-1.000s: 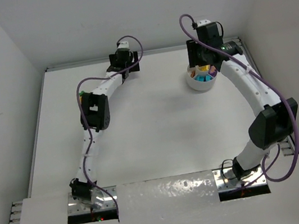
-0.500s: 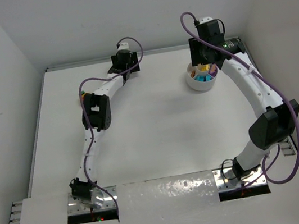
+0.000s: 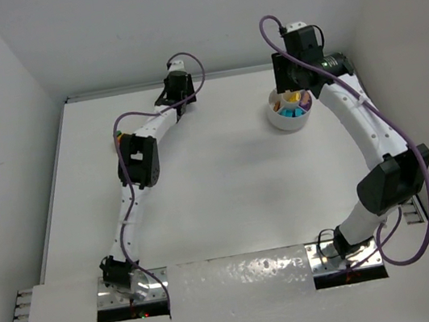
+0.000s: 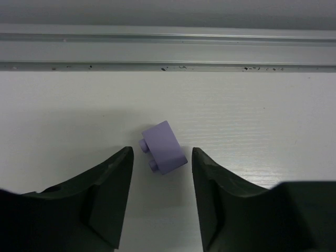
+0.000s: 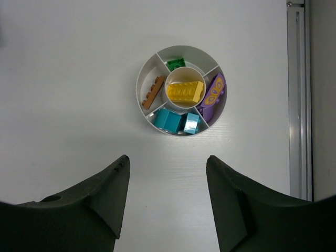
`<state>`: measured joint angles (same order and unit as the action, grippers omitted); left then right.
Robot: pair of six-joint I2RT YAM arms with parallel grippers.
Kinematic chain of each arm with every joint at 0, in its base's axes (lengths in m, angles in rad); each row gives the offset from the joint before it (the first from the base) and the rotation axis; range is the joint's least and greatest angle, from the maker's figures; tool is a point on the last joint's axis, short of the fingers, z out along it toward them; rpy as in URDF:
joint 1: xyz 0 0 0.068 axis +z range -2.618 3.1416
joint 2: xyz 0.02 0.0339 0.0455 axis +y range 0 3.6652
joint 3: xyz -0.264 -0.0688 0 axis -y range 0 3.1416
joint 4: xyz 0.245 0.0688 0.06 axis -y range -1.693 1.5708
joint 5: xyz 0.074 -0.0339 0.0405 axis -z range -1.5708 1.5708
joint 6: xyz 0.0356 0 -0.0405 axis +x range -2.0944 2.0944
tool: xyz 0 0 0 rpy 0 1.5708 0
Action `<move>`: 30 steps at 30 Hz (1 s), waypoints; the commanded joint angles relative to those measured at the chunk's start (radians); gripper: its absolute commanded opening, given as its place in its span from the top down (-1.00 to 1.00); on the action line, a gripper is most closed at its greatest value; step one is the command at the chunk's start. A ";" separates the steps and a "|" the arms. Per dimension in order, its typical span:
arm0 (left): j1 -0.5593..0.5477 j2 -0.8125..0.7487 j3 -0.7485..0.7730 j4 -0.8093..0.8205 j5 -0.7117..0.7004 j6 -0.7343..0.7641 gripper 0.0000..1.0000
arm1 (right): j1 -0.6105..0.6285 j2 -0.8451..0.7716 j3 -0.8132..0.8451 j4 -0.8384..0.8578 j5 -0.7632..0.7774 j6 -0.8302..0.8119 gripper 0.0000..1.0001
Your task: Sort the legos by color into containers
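- We saw the left tool (image 4: 161,155) at the worktop's (image 4: 273,115) far edge, barely shifted from a second ago. Its jaws were part-open around the purple brick (image 4: 164,146), with a gap on each side.
- We saw the right tool (image 5: 168,163) had nudged farther over the dish (image 5: 142,84), open and empty.
- We found some of the other legos (image 5: 185,92) in the dish's compartments.

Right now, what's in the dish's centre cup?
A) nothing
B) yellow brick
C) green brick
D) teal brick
B: the right wrist view shows a yellow brick lying in the centre cup of the white dish; the other colours sit in the outer wedges.
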<state>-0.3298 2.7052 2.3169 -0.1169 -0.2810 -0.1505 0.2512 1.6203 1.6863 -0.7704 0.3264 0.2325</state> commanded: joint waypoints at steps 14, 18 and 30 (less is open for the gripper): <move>0.017 0.019 0.044 0.042 0.002 -0.023 0.94 | 0.005 -0.016 0.070 -0.038 0.025 -0.009 -0.17; 0.015 -0.008 0.015 0.026 0.003 -0.006 1.00 | 0.005 -0.023 0.070 -0.047 0.016 -0.010 -0.17; -0.014 -0.413 -0.230 0.221 0.604 0.459 1.00 | -0.029 0.079 0.277 -0.084 -0.360 0.067 -0.24</move>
<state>-0.3305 2.4954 2.1174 -0.0196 0.0753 0.1440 0.2417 1.6867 1.9209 -0.8783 0.1196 0.2626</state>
